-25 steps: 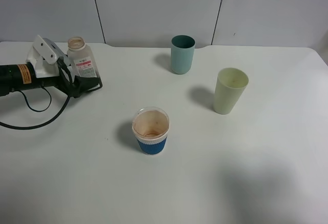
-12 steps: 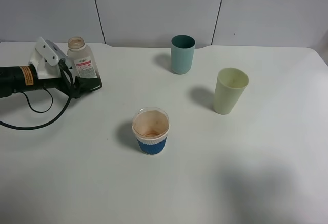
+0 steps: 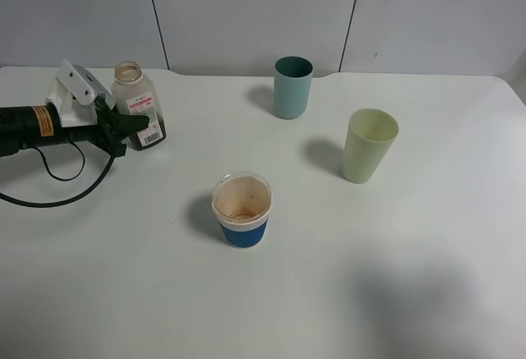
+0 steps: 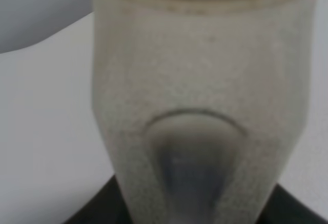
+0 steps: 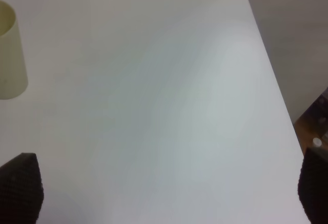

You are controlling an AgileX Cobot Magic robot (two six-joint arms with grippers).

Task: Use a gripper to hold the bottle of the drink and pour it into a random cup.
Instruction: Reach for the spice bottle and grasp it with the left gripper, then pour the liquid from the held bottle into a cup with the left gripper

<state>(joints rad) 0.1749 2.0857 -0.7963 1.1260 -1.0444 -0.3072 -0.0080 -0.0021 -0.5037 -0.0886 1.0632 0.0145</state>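
Nearest on the white bench (image 3: 345,293) stands a short clear-rimmed cup (image 3: 242,211) with a brown-stained inside and a blue ribbed sleeve round its lower part. It is upright and alone, well apart from everything else. Level with it on the left, a thin black cable (image 3: 51,201) loops across the bench and runs back to the left tool.

Farther back on the right stands a pale green plastic tumbler (image 3: 370,145), upright and open-mouthed. The right wrist view catches this tumbler at its edge. It also shows the right tool (image 5: 169,188) with its two black fingertips spread wide, nothing between them but bare bench near the bench's right edge.

Farther back on the left lies the left tool (image 3: 138,121), a black cylindrical body with white plastic bracket parts and an orange label. Its black jaws are pressed onto a small clear plastic bottle (image 3: 136,100) with a wide capless neck and a white-and-pink barcode label, pinching it low on the body. The bottle is roughly upright with a slight lean. Its base still rests on the bench. A dark brown drink (image 3: 153,136) sits in its bottom part. In the left wrist view the blurred bottle fills almost everything.

Farthest back, near the middle, stands a taller teal tumbler (image 3: 292,86), just before the grey wall panels (image 3: 246,14).
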